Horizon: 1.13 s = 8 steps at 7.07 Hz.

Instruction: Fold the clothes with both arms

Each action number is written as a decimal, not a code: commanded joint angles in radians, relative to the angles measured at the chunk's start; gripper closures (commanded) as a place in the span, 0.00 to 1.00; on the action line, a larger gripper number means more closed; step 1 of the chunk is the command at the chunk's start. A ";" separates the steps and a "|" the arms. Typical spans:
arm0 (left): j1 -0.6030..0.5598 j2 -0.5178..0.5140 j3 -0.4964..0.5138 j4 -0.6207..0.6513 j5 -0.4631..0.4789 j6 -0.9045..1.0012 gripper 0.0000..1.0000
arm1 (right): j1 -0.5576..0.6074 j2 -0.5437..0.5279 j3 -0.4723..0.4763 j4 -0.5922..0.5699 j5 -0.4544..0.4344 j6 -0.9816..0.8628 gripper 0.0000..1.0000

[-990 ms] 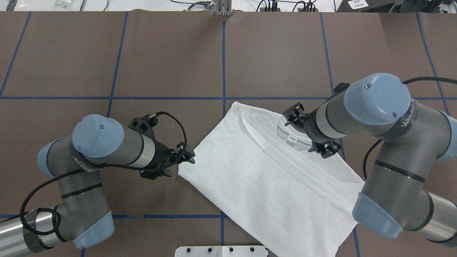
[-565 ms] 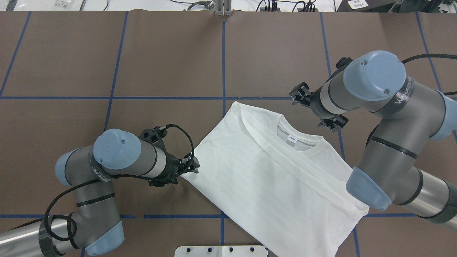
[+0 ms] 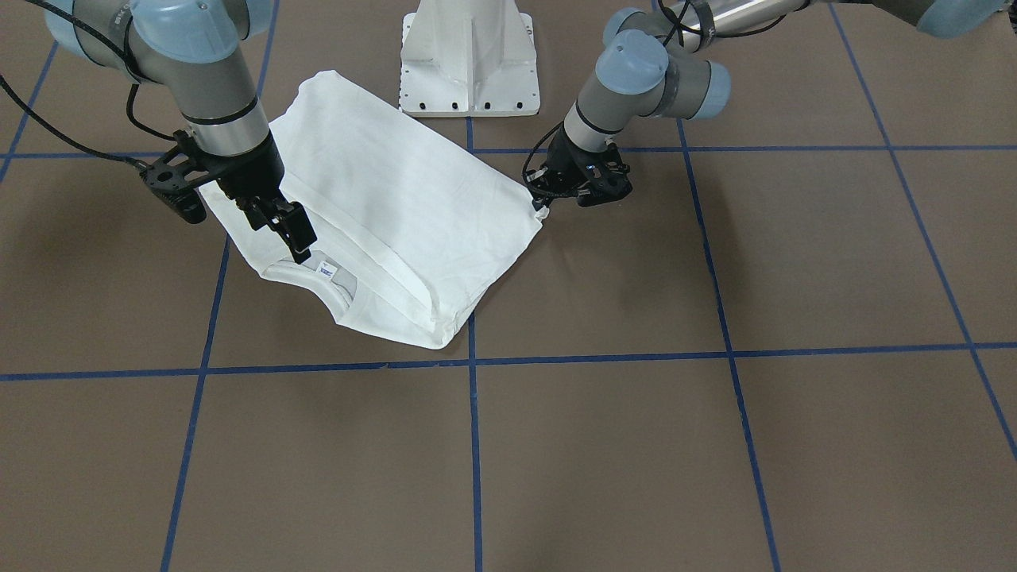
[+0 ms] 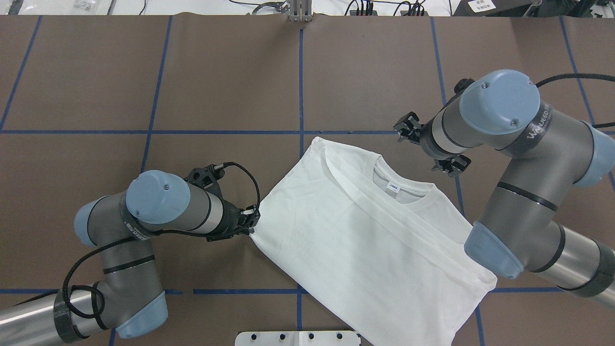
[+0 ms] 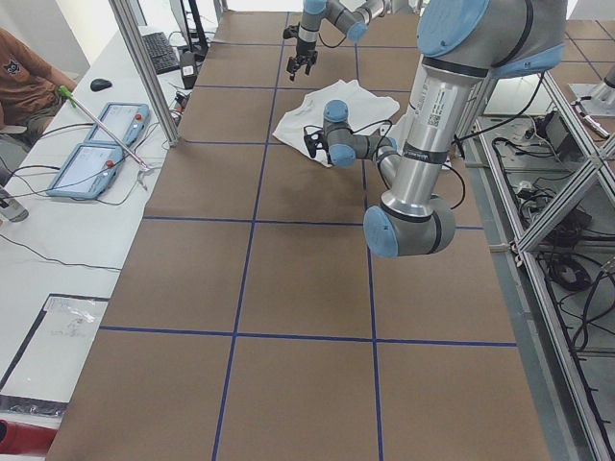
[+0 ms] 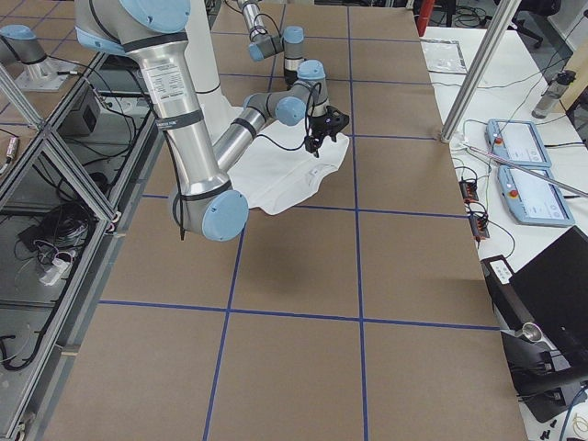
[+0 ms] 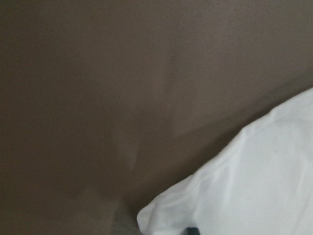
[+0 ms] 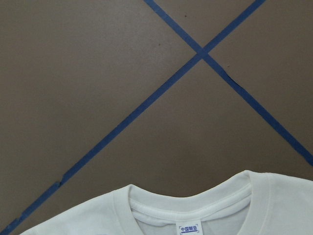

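White T-shirt lying folded and slantwise on the brown tabletop, one arm at either end of it.

The T-shirt (image 4: 365, 240) lies flat near the robot's pedestal (image 3: 470, 56), its ribbed collar (image 8: 195, 205) and neck label (image 8: 189, 228) facing up on the far side. The left pincer (image 4: 252, 220) sits low, right at the shirt's left corner, touching the cloth; I cannot tell whether it grips. The right pincer (image 3: 290, 234) hangs just by the collar and holds nothing; it is wide open. Blue tape lines (image 4: 301, 81) cross the tabletop (image 4: 230, 86).
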<state>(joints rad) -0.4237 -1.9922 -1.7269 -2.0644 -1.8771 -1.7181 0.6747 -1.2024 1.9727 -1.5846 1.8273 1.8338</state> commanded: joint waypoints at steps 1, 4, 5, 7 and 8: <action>-0.082 -0.002 0.010 0.007 0.021 0.175 1.00 | -0.001 0.000 -0.009 0.000 0.001 0.004 0.00; -0.232 -0.234 0.346 -0.090 0.090 0.282 1.00 | -0.004 0.000 -0.012 0.000 0.001 0.005 0.00; -0.288 -0.343 0.559 -0.255 0.092 0.282 1.00 | -0.007 0.000 -0.014 0.000 0.000 0.004 0.00; -0.368 -0.501 0.772 -0.298 0.093 0.282 0.93 | -0.030 0.007 -0.014 0.002 -0.005 0.005 0.00; -0.372 -0.546 0.841 -0.324 0.093 0.282 0.68 | -0.052 0.007 -0.012 0.018 -0.014 0.004 0.00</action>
<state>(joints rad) -0.7729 -2.4632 -0.9940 -2.3553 -1.7851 -1.4358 0.6445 -1.1975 1.9594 -1.5793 1.8212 1.8384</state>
